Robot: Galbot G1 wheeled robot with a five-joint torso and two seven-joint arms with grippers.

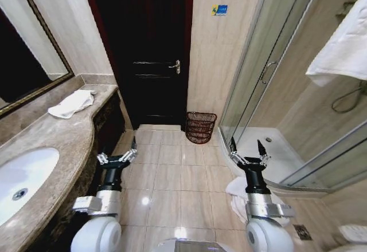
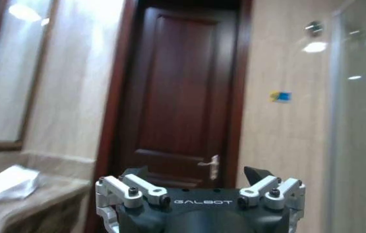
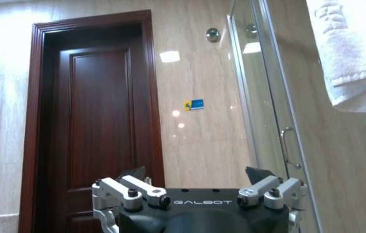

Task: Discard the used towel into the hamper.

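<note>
Both the left pincer (image 1: pixel 117 158) and right pincer (image 1: pixel 249 158) were held wide, empty, ready; the used towel (image 1: pixel 71 103) lay far-left on the surface (image 1: pixel 51 143), the hamper (image 1: pixel 200 127) far off.

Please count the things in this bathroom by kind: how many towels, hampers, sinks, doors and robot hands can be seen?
Towels: 3 (on the counter, hanging at the shower, on the floor)
Hampers: 1
Sinks: 1
Doors: 2 (wooden door, glass shower door)
Robot hands: 2 (left hand, right hand), both open
Total: 9
</note>
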